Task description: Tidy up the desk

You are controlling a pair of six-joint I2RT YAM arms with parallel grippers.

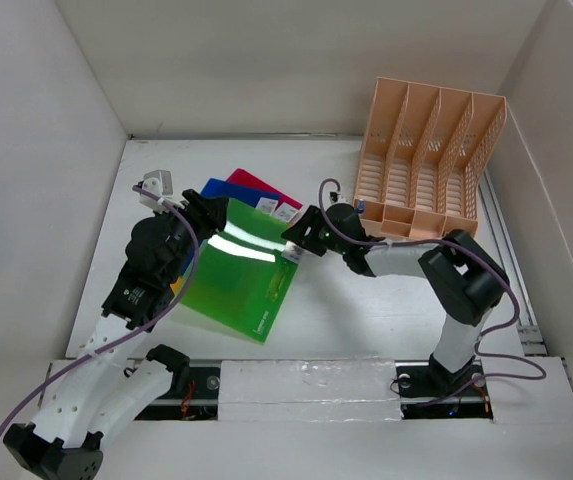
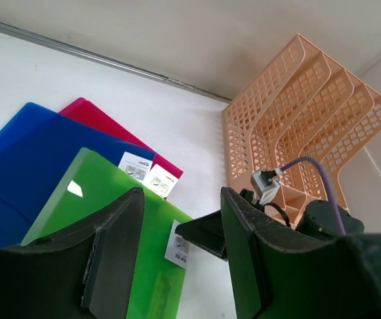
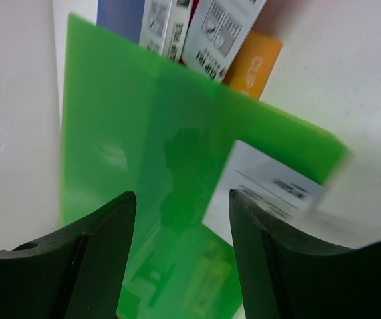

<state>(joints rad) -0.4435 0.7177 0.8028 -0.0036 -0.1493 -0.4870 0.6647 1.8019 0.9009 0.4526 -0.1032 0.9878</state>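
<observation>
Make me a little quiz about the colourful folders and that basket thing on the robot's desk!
1. True or false: the green folder lies partly over the blue folder.
2. Where does the peach file rack stand on the desk? A) far right corner B) near left corner C) under the green folder
3. Fill in: the folder peeking out beside the blue one is ___.
Key: 1 true; 2 A; 3 red, the red folder.
</observation>
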